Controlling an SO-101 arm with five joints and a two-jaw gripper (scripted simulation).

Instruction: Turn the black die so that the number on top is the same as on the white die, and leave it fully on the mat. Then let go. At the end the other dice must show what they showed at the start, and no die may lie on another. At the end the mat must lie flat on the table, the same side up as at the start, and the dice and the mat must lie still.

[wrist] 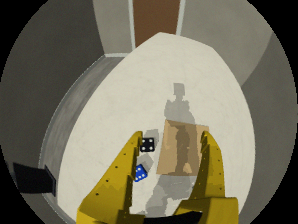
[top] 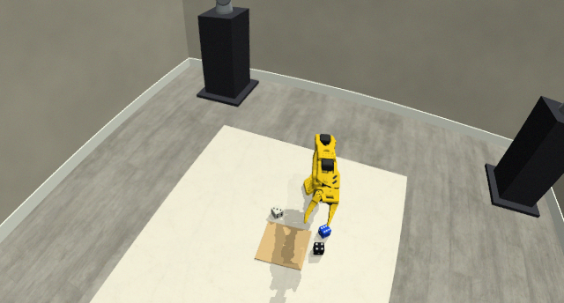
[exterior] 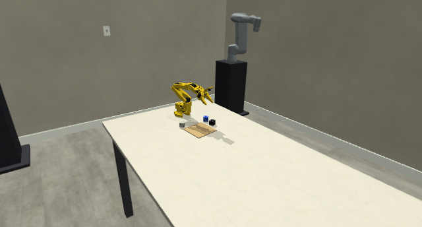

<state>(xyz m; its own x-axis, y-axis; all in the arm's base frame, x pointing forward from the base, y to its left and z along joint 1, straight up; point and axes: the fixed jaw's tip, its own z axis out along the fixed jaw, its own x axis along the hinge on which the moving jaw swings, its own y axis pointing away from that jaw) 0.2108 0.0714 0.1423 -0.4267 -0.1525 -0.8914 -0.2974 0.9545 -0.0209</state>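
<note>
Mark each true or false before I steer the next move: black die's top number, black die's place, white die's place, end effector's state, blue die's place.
The black die shows four on top. True.

It lies on the mat. False: it is beside it.

The white die lies off the mat. True.

The end effector grips a die. False: it is open, raised and holding nothing.

The blue die lies on the black die. False: they lie separately.

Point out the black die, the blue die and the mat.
black die (top: 319, 248) (exterior: 212, 122) (wrist: 147, 145): top, exterior, wrist; body
blue die (top: 324, 231) (exterior: 206, 119) (wrist: 140, 173): top, exterior, wrist; body
mat (top: 268, 246) (exterior: 198, 133) (wrist: 168, 150): top, exterior, wrist; bare surface
</note>
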